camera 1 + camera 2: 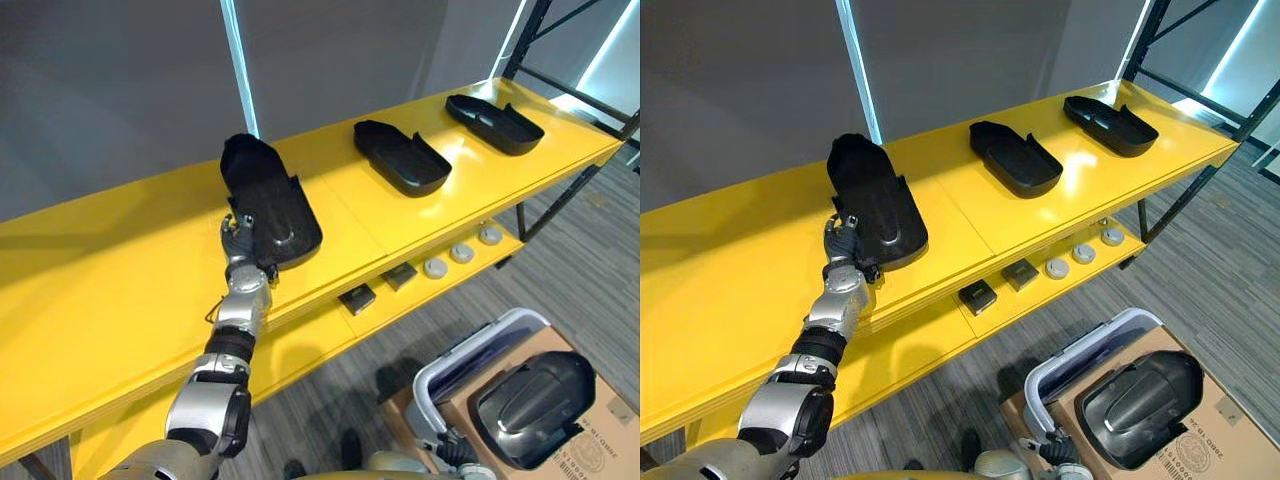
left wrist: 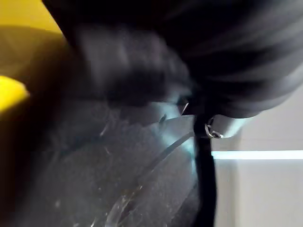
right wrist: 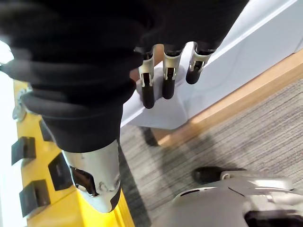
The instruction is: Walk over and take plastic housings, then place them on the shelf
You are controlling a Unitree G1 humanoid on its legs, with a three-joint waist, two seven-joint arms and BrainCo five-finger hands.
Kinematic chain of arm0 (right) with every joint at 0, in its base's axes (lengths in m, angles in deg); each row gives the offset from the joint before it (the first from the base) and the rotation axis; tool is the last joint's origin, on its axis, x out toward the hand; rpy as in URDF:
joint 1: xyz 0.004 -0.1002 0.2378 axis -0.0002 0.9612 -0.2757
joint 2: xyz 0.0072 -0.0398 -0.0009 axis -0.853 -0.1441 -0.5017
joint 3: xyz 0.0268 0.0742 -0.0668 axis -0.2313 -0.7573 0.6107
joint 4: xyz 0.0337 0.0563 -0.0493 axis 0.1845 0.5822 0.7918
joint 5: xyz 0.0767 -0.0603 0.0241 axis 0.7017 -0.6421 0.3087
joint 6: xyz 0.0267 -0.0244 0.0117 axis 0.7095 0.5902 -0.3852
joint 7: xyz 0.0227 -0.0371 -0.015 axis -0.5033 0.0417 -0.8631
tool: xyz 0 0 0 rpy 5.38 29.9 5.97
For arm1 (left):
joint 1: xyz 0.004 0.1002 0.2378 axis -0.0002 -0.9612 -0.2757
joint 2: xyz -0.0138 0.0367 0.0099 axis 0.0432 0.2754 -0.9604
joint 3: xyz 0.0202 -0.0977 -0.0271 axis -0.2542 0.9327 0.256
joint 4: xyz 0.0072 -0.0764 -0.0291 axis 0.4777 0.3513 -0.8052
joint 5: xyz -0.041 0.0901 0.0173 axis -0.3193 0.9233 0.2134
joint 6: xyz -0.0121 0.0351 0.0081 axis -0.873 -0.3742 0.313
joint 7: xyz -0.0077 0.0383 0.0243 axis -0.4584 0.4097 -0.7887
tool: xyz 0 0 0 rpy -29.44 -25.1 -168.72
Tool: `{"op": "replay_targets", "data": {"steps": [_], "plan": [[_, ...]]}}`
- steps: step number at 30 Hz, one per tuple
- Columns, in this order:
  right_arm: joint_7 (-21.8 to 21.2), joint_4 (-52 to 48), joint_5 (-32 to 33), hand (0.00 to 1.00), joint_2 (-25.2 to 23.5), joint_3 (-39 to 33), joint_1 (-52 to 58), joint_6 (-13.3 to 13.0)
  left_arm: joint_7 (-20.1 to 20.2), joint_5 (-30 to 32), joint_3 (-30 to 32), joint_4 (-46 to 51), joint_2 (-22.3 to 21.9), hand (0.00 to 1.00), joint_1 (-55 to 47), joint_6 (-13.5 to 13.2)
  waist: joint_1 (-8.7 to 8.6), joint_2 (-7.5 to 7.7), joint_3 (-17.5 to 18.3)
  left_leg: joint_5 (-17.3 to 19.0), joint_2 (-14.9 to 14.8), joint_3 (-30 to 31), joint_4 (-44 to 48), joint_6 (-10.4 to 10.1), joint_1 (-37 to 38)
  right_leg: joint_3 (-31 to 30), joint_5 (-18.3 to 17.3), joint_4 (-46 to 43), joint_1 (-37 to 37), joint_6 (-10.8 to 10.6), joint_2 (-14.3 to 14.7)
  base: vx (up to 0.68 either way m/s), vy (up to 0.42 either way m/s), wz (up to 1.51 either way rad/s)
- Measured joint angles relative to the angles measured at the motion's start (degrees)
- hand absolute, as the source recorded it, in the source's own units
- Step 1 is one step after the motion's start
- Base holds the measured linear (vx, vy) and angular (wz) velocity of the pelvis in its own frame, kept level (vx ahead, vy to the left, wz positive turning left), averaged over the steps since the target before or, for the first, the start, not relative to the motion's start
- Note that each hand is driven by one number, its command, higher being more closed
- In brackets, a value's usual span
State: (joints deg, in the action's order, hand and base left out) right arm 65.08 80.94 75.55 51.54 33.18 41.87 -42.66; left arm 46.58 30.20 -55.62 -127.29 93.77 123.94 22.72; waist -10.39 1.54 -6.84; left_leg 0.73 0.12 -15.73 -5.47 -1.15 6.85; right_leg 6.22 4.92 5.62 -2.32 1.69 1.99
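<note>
- Tilted over the top board of the shelf (image 1: 120, 270), left of its middle and close to the front edge: held housing (image 1: 270, 200), black plastic, lengthwise from front to back.
- Left robot hand (image 1: 238, 242): reached up to the front edge, fingers judged to be opening on the near left rim of the held housing; its own wrist view is too dark to confirm this.
- Middle housing (image 1: 402, 157): laid open side up, right of the board's centre, well apart from any hand.
- End housing (image 1: 495, 122): laid likewise, near the right end of the board.
- Lower board (image 1: 300, 345): black blocks (image 1: 357, 297) and grey discs (image 1: 461, 253) are lined along its front edge.
- Fourth housing (image 1: 532, 395): lying on a cardboard box (image 1: 600, 430) on the floor, beside a white bin (image 1: 470, 355).
- Right robot hand (image 3: 169, 66): hung low by the bin wall, fingers relaxed, nothing held.
- Progress, as judged: two housings are placed, a third is still being set down, and one remains to be fetched.
</note>
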Motion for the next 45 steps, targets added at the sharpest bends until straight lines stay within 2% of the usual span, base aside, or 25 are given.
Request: {"op": "replay_targets", "data": {"steps": [8, 10, 12, 17, 18, 19, 23, 25, 27, 29, 33, 35, 45], "plan": [[0.11, -0.01, -0.02, 0.00, 0.18, 0.39, 0.01, -0.35, -2.40, 0.05, 1.31, 0.10, -0.32, 0.00, -0.02, 0.05, 0.06, -0.04, -0.05, -0.02, -0.05, 0.04, -0.33, 0.02, -0.01, 0.10, 0.11, 0.00, -0.01, 0.18, 0.02, -0.04, -0.001, 0.00], [0.15, -0.01, -0.02, 0.00, 0.30, 0.71, 0.01, -0.35, -2.71, 0.17, 1.27, 1.45, -0.35, 0.00, -0.31, 0.15, 0.15, -0.02, -0.09, -0.02, -0.05, 0.15, -0.33, 0.02, -0.05, 0.21, 0.11, 0.00, -0.02, 0.17, 0.00, 0.00, 0.000, 0.02], [0.16, -0.03, 0.00, 0.00, 0.32, 0.78, 0.04, -0.45, -3.62, 1.42, 0.91, 7.10, -0.74, 0.00, -2.28, 0.21, 0.14, -0.05, -0.14, -0.02, -0.04, 0.35, -0.33, 0.02, -0.05, 0.36, 0.12, 0.00, -0.05, 0.18, -0.01, 0.00, 0.000, 0.03], [0.18, -0.01, 0.03, 0.00, 0.39, 0.79, 0.23, -0.57, -4.54, 10.88, -3.58, 24.05, -2.00, 0.00, -9.11, 0.16, 0.39, -0.12, -0.19, -0.09, -0.01, 1.36, -0.33, 0.13, -0.07, 1.29, -0.01, 0.00, -0.39, 0.09, -0.08, -0.01, 0.009, 0.11], [0.23, 0.01, 0.04, 0.00, 0.36, 0.76, 0.83, -1.20, -2.07, 21.38, -10.60, 34.13, -4.32, 0.00, -18.23, -0.08, 1.81, -0.18, -0.21, -0.27, 0.01, 1.32, -0.33, 0.40, 0.00, 1.31, -0.17, 0.00, -0.53, -0.13, -0.10, -0.04, 0.028, 0.04], [0.24, 0.01, 0.04, 0.00, 0.37, 0.76, 0.93, -1.19, -1.53, 22.97, -11.86, 34.20, -4.38, 1.00, -19.09, -0.10, 1.86, -0.17, -0.21, -0.27, -0.01, 1.37, -0.33, 0.41, -0.02, 1.41, -0.17, -0.01, -0.54, -0.13, -0.10, -0.05, 0.027, 0.04], [0.23, 0.03, 0.04, 0.00, 0.33, 0.78, 0.89, -1.44, -0.69, 26.03, -13.26, 34.32, -3.69, 1.00, -21.78, -0.75, 1.81, -0.29, -0.17, -0.27, -0.06, 1.36, -0.35, 0.40, -0.03, 1.45, -0.19, 0.00, -0.60, -0.16, -0.07, -0.04, 0.004, 0.00], [0.19, 0.07, 0.08, 0.00, 0.31, 0.77, 1.17, -1.78, 2.22, 33.63, -18.45, 34.32, -1.14, 1.00, -26.79, -1.27, 1.84, -0.54, -0.19, -0.26, -0.10, 1.27, -0.35, 0.38, 0.00, 1.29, -0.39, 0.00, -0.77, -0.45, -0.01, -0.04, 0.005, -0.04], [0.15, 0.13, 0.08, 0.00, 0.33, 0.79, 1.27, -1.91, 4.09, 37.10, -20.66, 34.29, -0.28, 1.00, -28.79, -1.27, 1.86, -0.54, -0.19, -0.15, -0.10, 1.21, -0.34, 0.24, 0.02, 1.28, -0.48, 0.01, -0.52, -0.59, -0.02, -0.01, 0.002, 0.02], [0.09, 0.27, 0.07, 0.00, 0.38, 0.85, 1.28, -2.23, 5.47, 42.11, -20.87, 33.13, -0.08, 1.00, -29.22, -1.26, 1.92, -0.51, -0.20, -0.03, -0.11, 1.03, -0.34, 0.14, -0.06, 1.10, -0.49, 0.01, -0.38, -0.60, -0.02, -0.01, 0.002, -0.02], [0.01, 0.28, 0.06, 0.00, 0.58, 1.18, 1.27, -2.73, 6.77, 48.33, -21.63, 32.32, 1.39, 1.00, -29.17, -1.20, 1.86, -0.55, -0.20, 0.04, -0.15, 0.08, -0.34, 0.16, -0.06, 0.23, -0.48, 0.02, -0.03, -0.60, 0.06, -0.01, 0.001, -0.13], [0.02, 0.28, 0.04, 0.00, 1.00, 2.20, 1.27, -2.84, 6.87, 50.15, -22.37, 31.16, 1.67, 1.00, -28.86, -1.16, 1.74, -0.56, -0.19, 0.06, -0.13, -0.09, -0.34, 0.19, -0.19, 0.04, -0.48, 0.02, 0.16, -0.61, 0.06, -0.02, 0.007, -0.07], [0.06, 0.30, 0.01, 0.00, 1.21, 2.41, 1.21, -3.15, 7.90, 50.12, -23.44, 25.18, 2.02, 1.00, -24.71, -0.37, 1.48, -0.54, -0.18, 0.02, -0.09, -0.79, -0.31, 0.30, -1.73, -0.39, -0.21, 0.01, 1.95, -0.44, 0.03, 0.00, 0.003, -0.02]]}}
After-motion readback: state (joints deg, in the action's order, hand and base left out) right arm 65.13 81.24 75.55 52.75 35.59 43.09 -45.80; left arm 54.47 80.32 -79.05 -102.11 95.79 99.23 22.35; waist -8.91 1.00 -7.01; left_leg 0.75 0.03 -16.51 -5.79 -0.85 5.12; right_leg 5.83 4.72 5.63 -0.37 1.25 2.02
